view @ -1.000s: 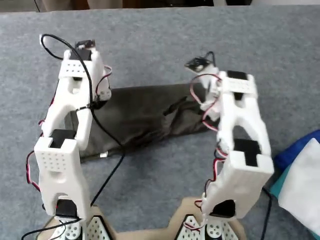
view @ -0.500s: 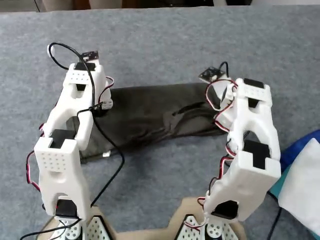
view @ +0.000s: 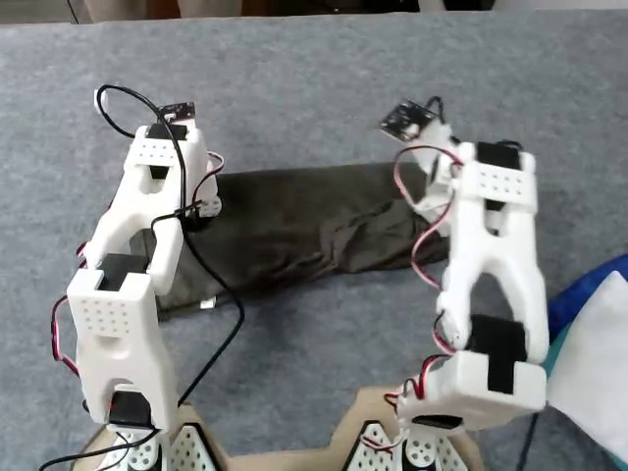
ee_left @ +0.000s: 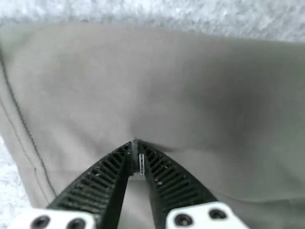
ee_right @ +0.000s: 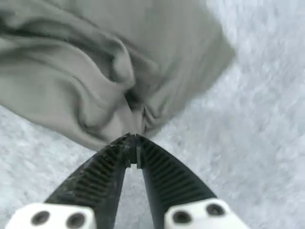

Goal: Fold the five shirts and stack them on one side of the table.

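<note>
A dark olive shirt (view: 294,226) lies as a long folded band across the middle of the grey table (view: 314,78). My left gripper (view: 199,209) is down at the shirt's left end. In the left wrist view its fingertips meet on the flat cloth (ee_left: 167,81), so the left gripper (ee_left: 135,145) is shut on a pinch of shirt. My right gripper (view: 429,201) is at the shirt's right end. In the right wrist view the right gripper (ee_right: 132,140) is shut on a bunched fold of the shirt (ee_right: 95,62) near its edge.
A heap of other shirts in blue, teal and white (view: 594,343) lies at the right edge of the table. Both arm bases stand at the near edge. Open grey table lies beyond the olive shirt.
The right arm rose a little with the shirt's end, and the wrinkled right half is still bunched up. The left arm shifted slightly, then held still.
</note>
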`<state>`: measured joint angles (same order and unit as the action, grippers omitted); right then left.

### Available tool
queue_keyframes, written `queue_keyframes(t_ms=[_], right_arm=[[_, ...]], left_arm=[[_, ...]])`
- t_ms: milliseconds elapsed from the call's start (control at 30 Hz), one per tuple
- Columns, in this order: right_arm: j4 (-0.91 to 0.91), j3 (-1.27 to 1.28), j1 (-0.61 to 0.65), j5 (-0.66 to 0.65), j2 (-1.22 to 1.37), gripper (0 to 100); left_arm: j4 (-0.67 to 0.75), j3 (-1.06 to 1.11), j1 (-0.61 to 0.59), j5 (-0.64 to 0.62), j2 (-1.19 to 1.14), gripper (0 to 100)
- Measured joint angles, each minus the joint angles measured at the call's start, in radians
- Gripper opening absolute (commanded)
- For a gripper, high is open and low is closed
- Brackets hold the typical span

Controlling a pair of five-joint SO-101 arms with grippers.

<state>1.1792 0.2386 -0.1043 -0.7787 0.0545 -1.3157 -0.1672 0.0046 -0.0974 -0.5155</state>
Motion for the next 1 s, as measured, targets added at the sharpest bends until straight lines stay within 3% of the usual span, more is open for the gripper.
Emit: queue_keyframes(t_ms=[167,467,733,1000], right_arm=[[-0.086,-0.015,0.080,0.049,0.087,0.5],[-0.106,-0.293,0.075,0.120,0.442,0.5],[-0.012,-0.428,0.071,0.127,0.417,0.5],[0.098,-0.331,0.063,0.104,0.173,0.5]], left_arm=[[0.002,0.000,0.000,0.002,0.000,2],[0.100,0.086,-0.009,0.026,0.006,2],[0.107,0.094,-0.005,0.034,0.008,2],[0.107,0.094,-0.005,0.034,0.008,2]])
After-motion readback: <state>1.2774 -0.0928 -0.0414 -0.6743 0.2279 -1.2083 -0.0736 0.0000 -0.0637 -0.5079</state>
